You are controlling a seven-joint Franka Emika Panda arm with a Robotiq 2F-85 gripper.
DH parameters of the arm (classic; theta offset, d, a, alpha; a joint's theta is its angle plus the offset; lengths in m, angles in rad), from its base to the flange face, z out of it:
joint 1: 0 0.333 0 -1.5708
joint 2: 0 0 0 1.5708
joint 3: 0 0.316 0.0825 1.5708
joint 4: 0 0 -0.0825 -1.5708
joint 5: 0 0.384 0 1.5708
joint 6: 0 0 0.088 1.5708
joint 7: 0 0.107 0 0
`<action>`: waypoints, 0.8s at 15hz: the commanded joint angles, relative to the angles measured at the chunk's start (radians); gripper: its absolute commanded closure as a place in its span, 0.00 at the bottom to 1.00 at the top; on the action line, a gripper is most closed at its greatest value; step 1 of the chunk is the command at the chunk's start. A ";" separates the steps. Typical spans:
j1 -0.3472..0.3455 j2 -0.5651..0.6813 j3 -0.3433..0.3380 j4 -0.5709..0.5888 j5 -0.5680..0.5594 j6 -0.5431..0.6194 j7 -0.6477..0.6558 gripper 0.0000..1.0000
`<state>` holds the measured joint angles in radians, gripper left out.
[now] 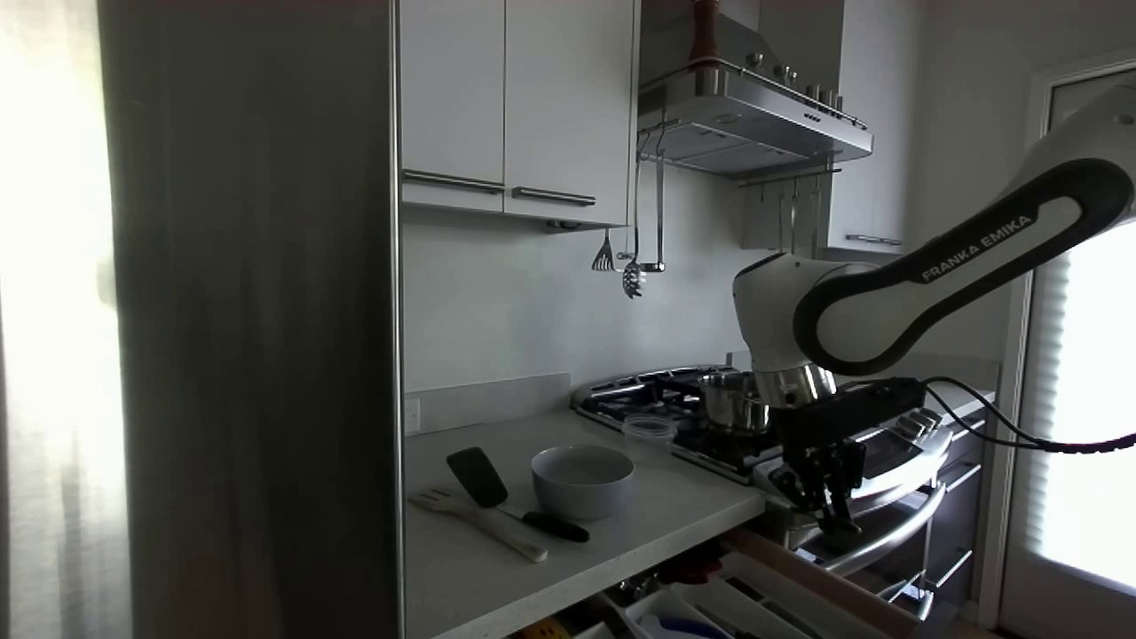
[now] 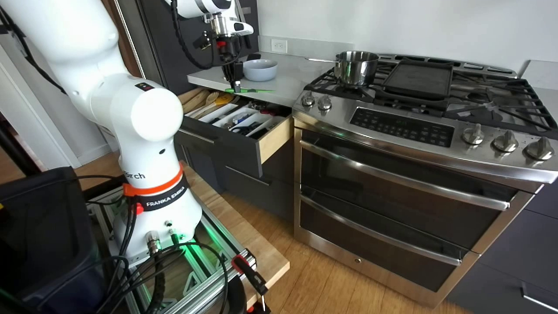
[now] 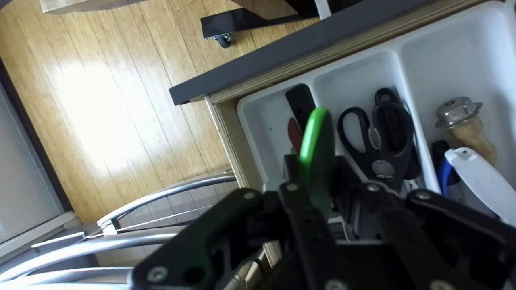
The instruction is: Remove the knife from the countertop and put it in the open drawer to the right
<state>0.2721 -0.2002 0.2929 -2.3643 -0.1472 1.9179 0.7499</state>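
The knife (image 2: 250, 90) is slim and bright green in an exterior view, held roughly level above the drawer. In the wrist view, the green knife (image 3: 316, 141) stands between the fingertips. My gripper (image 3: 312, 177) is shut on it; the gripper also shows in both exterior views (image 1: 839, 524) (image 2: 236, 87). The drawer (image 2: 237, 146) is pulled open below the gripper, with a white divided tray inside. In the wrist view, its front panel (image 3: 282, 64) is at the top and compartments with scissors lie under the knife. The countertop (image 1: 621, 555) is behind the drawer; it also shows in an exterior view (image 2: 301, 72).
A grey bowl (image 1: 583, 484), a black spatula (image 1: 479, 477) and a wooden utensil (image 1: 488, 528) lie on the countertop. A steel pot (image 2: 356, 67) stands on the stove beside it. The oven handle (image 2: 405, 174) juts out next to the drawer. The tray holds black scissors (image 3: 389, 133).
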 commanded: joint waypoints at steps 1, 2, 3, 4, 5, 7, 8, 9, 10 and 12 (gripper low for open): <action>-0.014 0.042 0.027 -0.030 -0.034 0.003 0.023 0.94; -0.011 0.056 0.032 -0.038 -0.041 0.003 0.030 0.94; -0.007 0.066 0.036 -0.046 -0.046 0.000 0.038 0.94; -0.004 0.077 0.039 -0.057 -0.051 0.004 0.042 0.94; -0.004 0.089 0.040 -0.065 -0.063 0.006 0.048 0.94; -0.006 0.106 0.037 -0.093 -0.094 0.034 0.049 0.94; -0.006 0.115 0.035 -0.103 -0.122 0.048 0.049 0.94; -0.007 0.127 0.031 -0.111 -0.140 0.067 0.046 0.94; -0.007 0.138 0.029 -0.117 -0.161 0.082 0.047 0.94; -0.008 0.155 0.022 -0.130 -0.198 0.131 0.041 0.94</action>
<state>0.2679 -0.0652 0.3223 -2.4664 -0.2861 1.9836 0.7803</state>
